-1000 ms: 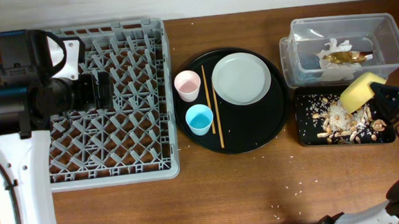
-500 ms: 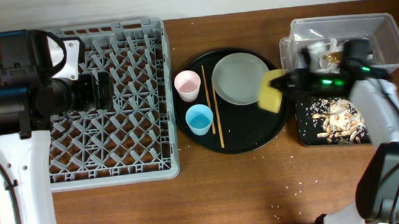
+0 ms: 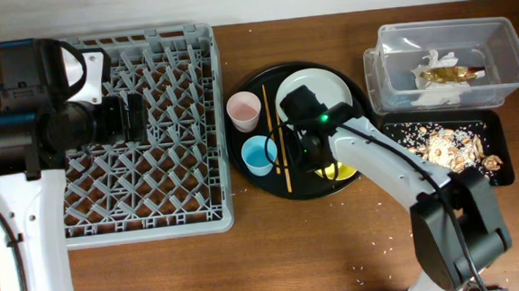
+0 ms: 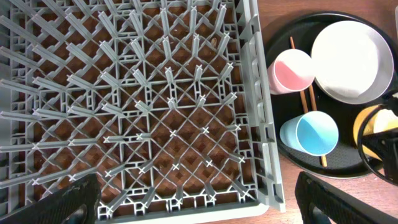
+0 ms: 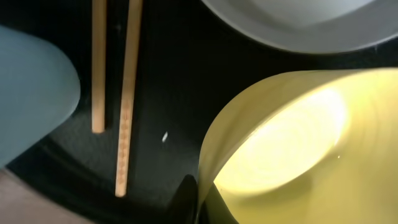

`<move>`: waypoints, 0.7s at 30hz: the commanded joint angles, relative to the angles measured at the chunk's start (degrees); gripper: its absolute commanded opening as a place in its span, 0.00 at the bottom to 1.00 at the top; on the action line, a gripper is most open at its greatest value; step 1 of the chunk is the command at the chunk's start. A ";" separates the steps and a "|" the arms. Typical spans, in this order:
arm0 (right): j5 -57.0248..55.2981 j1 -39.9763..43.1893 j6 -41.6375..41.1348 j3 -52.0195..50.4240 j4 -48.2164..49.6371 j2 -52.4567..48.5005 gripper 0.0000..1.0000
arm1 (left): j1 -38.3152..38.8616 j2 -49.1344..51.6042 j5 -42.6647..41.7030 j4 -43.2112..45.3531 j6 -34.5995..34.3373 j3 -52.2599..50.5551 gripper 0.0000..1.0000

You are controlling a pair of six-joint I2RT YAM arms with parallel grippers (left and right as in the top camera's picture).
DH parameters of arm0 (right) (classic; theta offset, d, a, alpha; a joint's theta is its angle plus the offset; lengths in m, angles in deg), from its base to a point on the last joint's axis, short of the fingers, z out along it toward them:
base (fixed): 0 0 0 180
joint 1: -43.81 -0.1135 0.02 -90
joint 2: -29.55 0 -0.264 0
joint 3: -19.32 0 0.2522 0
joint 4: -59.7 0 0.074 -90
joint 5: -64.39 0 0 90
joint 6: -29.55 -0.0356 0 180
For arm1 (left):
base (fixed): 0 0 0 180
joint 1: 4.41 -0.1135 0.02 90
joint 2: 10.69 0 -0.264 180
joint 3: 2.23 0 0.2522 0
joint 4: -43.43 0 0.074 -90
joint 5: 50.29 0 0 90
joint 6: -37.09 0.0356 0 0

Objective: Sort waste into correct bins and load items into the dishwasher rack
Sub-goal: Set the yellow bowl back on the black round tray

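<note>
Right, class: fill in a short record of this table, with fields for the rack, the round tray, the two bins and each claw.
dishwasher rack: nothing loaded
round black tray: plate, pink cup, blue cup, two chopsticks
clear tub: white tissue, shiny wrapper
black rectangular tray: food scraps
left claw: open, above the rack
right claw: shut on the rim of the yellow bowl, low over the round tray beside the plate; cannot tell whether the bowl rests on it
</note>
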 commanded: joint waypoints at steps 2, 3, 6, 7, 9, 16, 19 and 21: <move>-1.22 -0.15 -0.68 0.87 1.20 -0.72 0.16 | 0.17 0.13 0.24 0.09 0.42 0.68 0.99; -1.22 -0.15 -0.68 0.85 1.18 -0.72 0.24 | 0.17 0.13 0.24 0.09 0.42 0.68 0.99; -0.39 -0.15 -0.68 0.87 1.20 -0.72 0.29 | 0.17 0.13 0.22 0.09 0.42 0.68 0.99; 0.46 -0.15 -0.68 0.87 1.22 -0.72 0.31 | 0.17 0.13 0.24 0.09 0.42 0.68 0.99; 5.16 0.31 -0.70 2.10 0.15 -0.46 0.34 | 0.17 0.13 0.24 0.09 0.42 0.68 0.99; 16.96 4.09 -0.70 20.55 -10.49 0.28 0.45 | 0.17 0.13 0.22 1.95 0.42 0.68 0.99; 18.40 3.13 -2.99 19.63 -8.66 -0.79 0.49 | 0.17 0.13 0.22 1.86 0.42 0.68 0.99; 18.38 2.38 -3.93 18.78 -8.46 -2.45 0.49 | 0.17 0.13 0.22 1.90 0.42 0.68 0.99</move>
